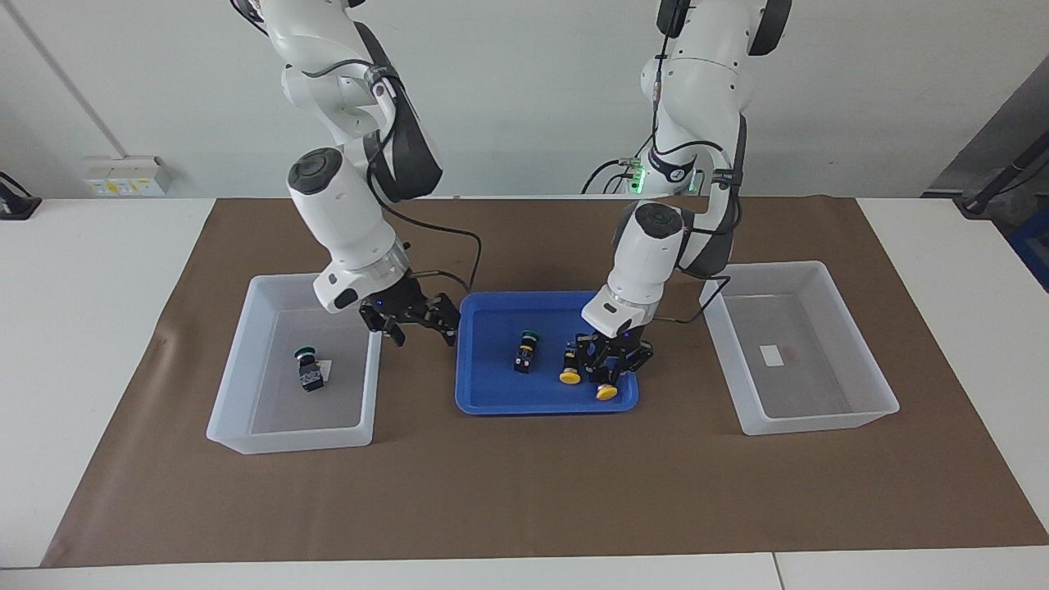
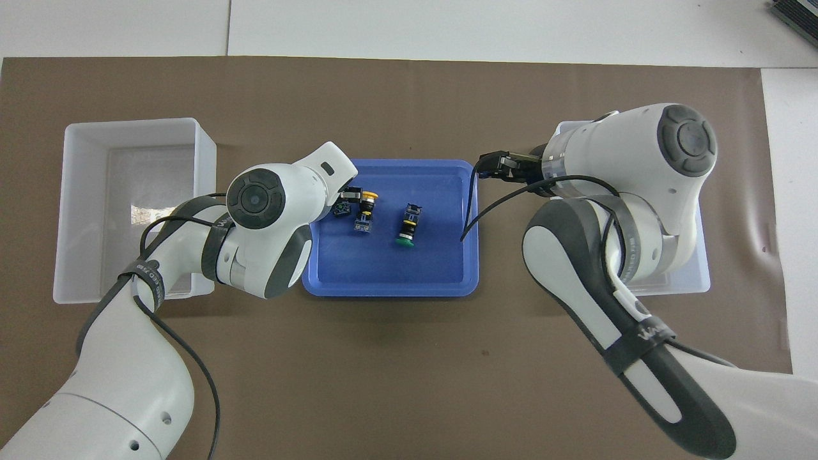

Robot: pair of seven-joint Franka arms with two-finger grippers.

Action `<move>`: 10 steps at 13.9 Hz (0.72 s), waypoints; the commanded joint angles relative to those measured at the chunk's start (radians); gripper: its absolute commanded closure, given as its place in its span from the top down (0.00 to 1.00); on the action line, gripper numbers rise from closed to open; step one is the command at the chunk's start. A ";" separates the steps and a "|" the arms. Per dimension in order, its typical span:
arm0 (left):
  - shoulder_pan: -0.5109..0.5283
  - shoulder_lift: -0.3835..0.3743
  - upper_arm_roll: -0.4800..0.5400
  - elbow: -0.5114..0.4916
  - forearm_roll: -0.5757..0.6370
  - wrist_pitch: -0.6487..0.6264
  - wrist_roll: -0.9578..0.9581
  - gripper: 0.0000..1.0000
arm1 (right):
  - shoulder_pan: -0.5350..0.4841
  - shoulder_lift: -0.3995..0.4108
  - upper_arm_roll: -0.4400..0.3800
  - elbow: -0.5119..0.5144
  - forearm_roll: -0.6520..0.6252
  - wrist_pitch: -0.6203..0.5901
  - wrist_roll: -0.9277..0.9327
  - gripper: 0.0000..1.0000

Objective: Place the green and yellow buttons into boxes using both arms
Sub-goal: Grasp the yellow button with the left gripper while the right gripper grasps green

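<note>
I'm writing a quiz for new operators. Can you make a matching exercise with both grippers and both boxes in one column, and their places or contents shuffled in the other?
1. left gripper
2. right gripper
3. box at the left arm's end
4. box at the right arm's end

A. holds one green button
B. low in the blue tray, at the yellow buttons
C. holds only a white label
D. over the gap between a box and the tray

Pairs: 1-B, 2-D, 3-C, 4-A

One green button [image 1: 306,368] lies in a box [image 1: 238,360]; another green [image 1: 524,349] and two yellow [image 1: 569,365] in the blue tray [image 1: 492,397]
</note>
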 commanded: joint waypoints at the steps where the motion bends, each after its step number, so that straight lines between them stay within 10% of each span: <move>1: -0.027 -0.019 0.014 -0.067 0.017 0.048 -0.069 0.50 | 0.065 0.050 0.002 -0.010 0.026 0.104 0.043 1.00; 3: -0.029 -0.020 0.016 -0.071 0.017 0.050 -0.081 0.38 | 0.095 0.078 0.002 -0.014 0.026 0.163 0.061 1.00; 4: -0.030 -0.020 0.016 -0.071 0.017 0.045 -0.081 0.08 | 0.108 0.093 0.002 -0.014 0.025 0.181 0.067 1.00; 5: -0.029 -0.022 0.016 -0.068 0.017 0.035 -0.080 0.00 | 0.144 0.113 0.000 -0.016 0.023 0.206 0.070 1.00; 10: -0.012 -0.109 0.023 -0.048 0.017 -0.077 -0.068 0.00 | 0.211 0.152 -0.001 -0.063 -0.003 0.283 0.067 1.00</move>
